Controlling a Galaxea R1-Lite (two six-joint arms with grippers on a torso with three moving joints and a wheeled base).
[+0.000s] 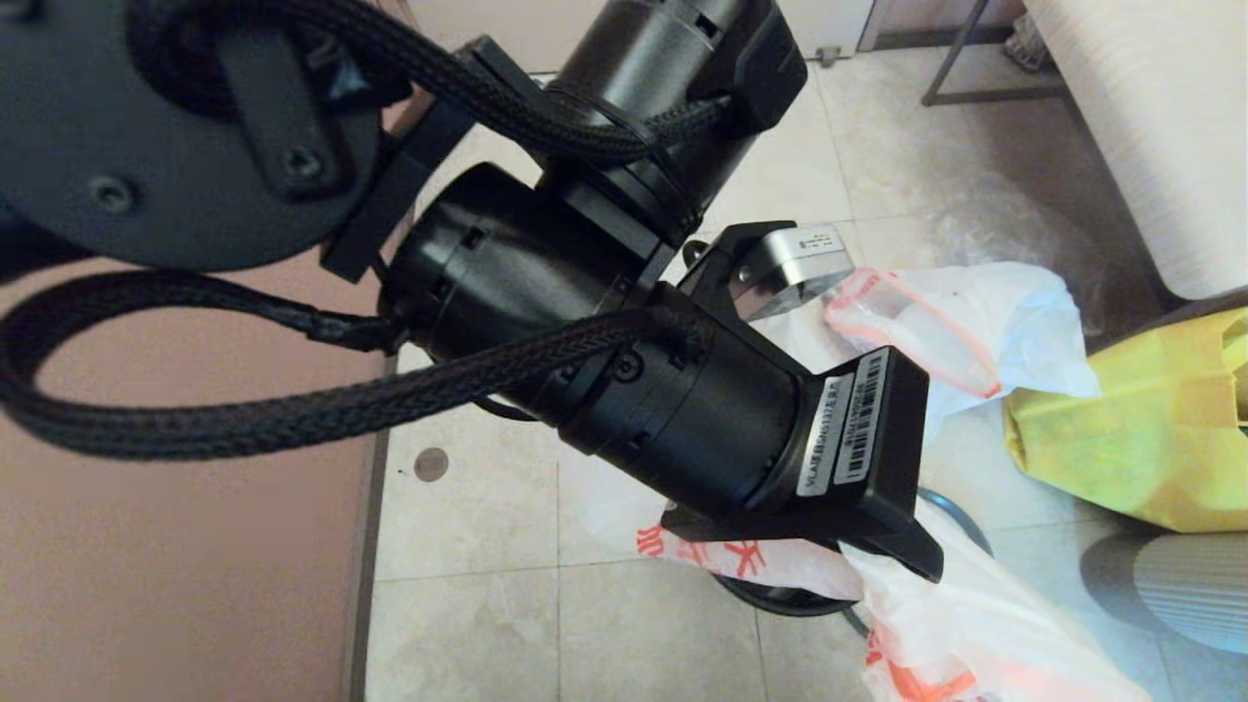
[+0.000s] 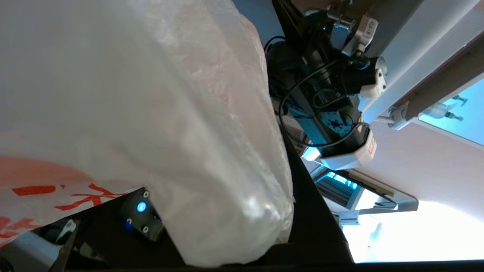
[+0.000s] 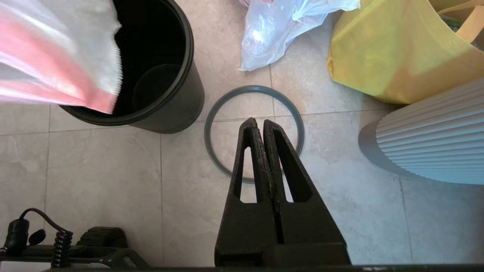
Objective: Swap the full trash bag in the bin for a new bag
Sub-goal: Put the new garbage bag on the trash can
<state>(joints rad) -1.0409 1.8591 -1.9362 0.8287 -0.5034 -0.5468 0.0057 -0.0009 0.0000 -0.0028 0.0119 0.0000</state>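
Note:
My left gripper is shut on the new bag, a thin white film with red characters that hangs from it over the bin. In the left wrist view the new bag drapes over the gripper and hides most of it. The black bin stands empty, with the bag's pink hem above its mouth. Its grey hoop lies on the floor beside it. My right gripper hovers shut and empty over that hoop. The full trash bag lies on the tiles behind.
A yellow fabric bag sits right of the full trash bag. A white ribbed object stands at the right. My left arm fills much of the head view. A pink panel borders the tiles on the left.

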